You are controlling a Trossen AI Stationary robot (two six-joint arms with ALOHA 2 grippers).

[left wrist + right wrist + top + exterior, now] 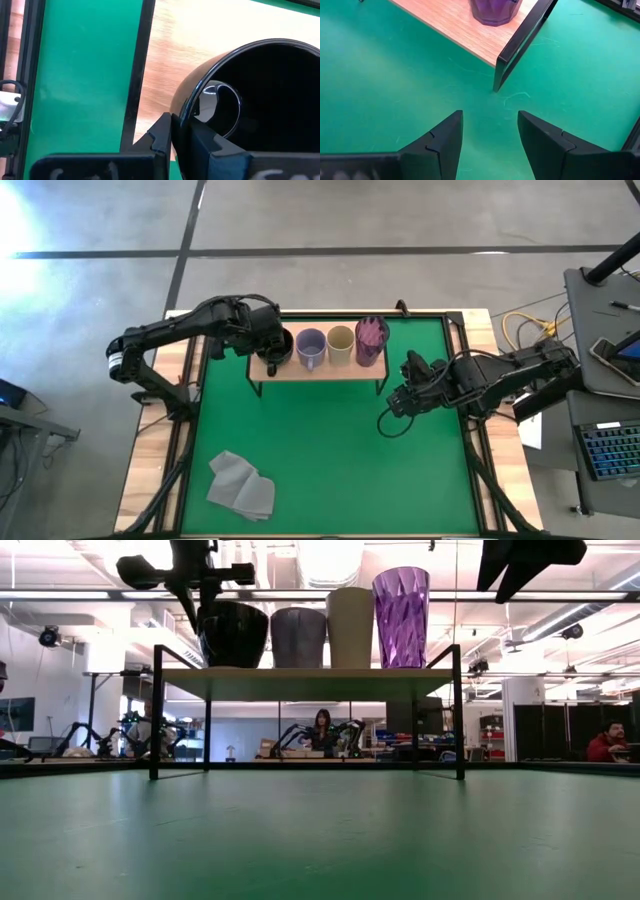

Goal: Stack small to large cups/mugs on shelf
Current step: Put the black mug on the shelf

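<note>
A low light-wood shelf [330, 370] on black legs stands at the far side of the green mat. On it, left to right, are a black mug [233, 633], a lavender-grey mug [298, 637], a tan cup [350, 627] and a taller purple tumbler [401, 617]. My left gripper [181, 127] is shut on the black mug [281, 346] at the shelf's left end. My right gripper [490, 120] hangs open over the mat [395, 90], just right of and nearer than the shelf's right end [380, 378], with nothing between its fingers. My left gripper pinches the black mug's wall at the rim [184, 112], one finger [205, 145] inside the mug and one [162, 135] outside. The fingers come from above, pointing steeply down. The mug stays upright with its bottom [233, 664] at the shelf board; whether it rests there I cannot tell.
A grey folded cloth [241, 485] lies on the mat's near left. The middle and near right of the mat [340, 460] are free. The shelf's black leg [520, 45] stands just ahead of my right gripper. People sit in the room behind the table [322, 730].
</note>
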